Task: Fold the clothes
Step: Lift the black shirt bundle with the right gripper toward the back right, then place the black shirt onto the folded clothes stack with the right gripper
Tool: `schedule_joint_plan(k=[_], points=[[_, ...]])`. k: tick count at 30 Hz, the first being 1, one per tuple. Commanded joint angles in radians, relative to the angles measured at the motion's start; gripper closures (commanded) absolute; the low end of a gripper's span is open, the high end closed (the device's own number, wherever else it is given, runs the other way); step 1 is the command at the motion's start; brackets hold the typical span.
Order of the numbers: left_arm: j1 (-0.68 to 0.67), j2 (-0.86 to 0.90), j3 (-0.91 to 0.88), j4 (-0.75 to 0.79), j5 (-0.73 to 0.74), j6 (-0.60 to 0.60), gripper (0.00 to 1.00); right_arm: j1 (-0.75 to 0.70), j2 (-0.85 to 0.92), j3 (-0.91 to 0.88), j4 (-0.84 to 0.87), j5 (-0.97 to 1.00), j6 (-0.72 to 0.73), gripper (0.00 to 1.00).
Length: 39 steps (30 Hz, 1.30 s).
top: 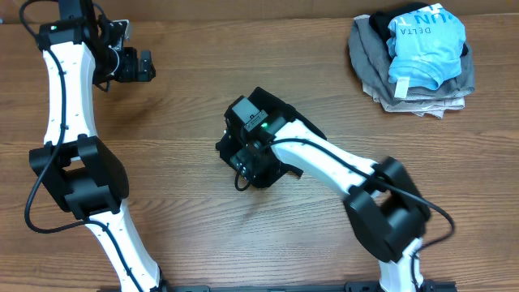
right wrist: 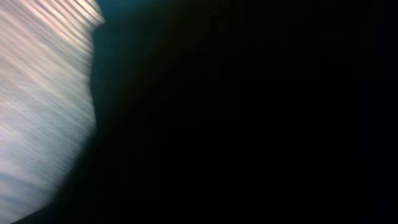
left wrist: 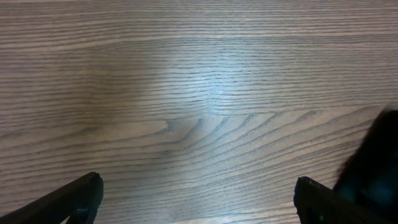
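The black garment point(top: 281, 105) lies bunched into a small heap at the table's middle. My right gripper point(top: 250, 162) is down on its near-left part, and its fingers are hidden under the wrist. The right wrist view is almost filled with dark fabric point(right wrist: 249, 112), with a strip of table at the left; no fingers show there. My left gripper point(top: 147, 65) hovers at the far left of the table, away from the garment. In the left wrist view it point(left wrist: 199, 199) is open and empty over bare wood. The white logo is not visible.
A stack of folded grey and beige garments point(top: 377, 69) with a light blue "DELTA" shirt point(top: 426, 45) on top sits at the far right corner. A dark blurred shape point(left wrist: 379, 155) shows at the right edge of the left wrist view.
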Motion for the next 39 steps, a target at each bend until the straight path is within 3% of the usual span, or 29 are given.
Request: schedule_joint_plan(k=[1, 8, 13, 15, 17, 18, 21, 27, 39], points=[[0.001, 0.002, 0.0, 0.003, 0.012, -0.005, 0.0, 0.013, 0.041, -0.012, 0.003, 0.028, -0.091, 0.12], [0.001, 0.002, 0.0, 0.003, 0.012, -0.005, 0.0, 0.045, 0.1, -0.012, 0.004, 0.155, -0.052, 0.13], [0.001, 0.002, 0.0, 0.003, 0.012, -0.005, 0.0, 0.044, 0.101, -0.012, -0.004, 0.18, 0.067, 0.3], [0.001, 0.002, 0.0, 0.003, 0.012, -0.005, 0.0, 0.045, 0.101, -0.012, -0.013, 0.182, 0.116, 0.44], [0.001, 0.002, 0.0, 0.002, 0.012, -0.005, 0.0, 0.045, 0.101, -0.006, -0.033, 0.182, 0.161, 0.6], [0.001, 0.002, 0.0, 0.002, 0.012, -0.005, 0.0, 0.045, 0.101, 0.005, -0.052, 0.182, 0.182, 0.74], [0.001, 0.002, 0.0, 0.002, 0.013, -0.005, 0.0, 0.041, 0.09, 0.051, -0.108, 0.198, 0.217, 0.96], [0.001, 0.002, 0.0, 0.003, 0.012, -0.005, 0.0, -0.007, 0.025, 0.255, -0.27, 0.235, 0.232, 0.96], [0.001, 0.002, 0.0, 0.008, 0.013, -0.005, 0.0, -0.246, -0.012, 0.87, -0.622, 0.341, 0.168, 0.96]])
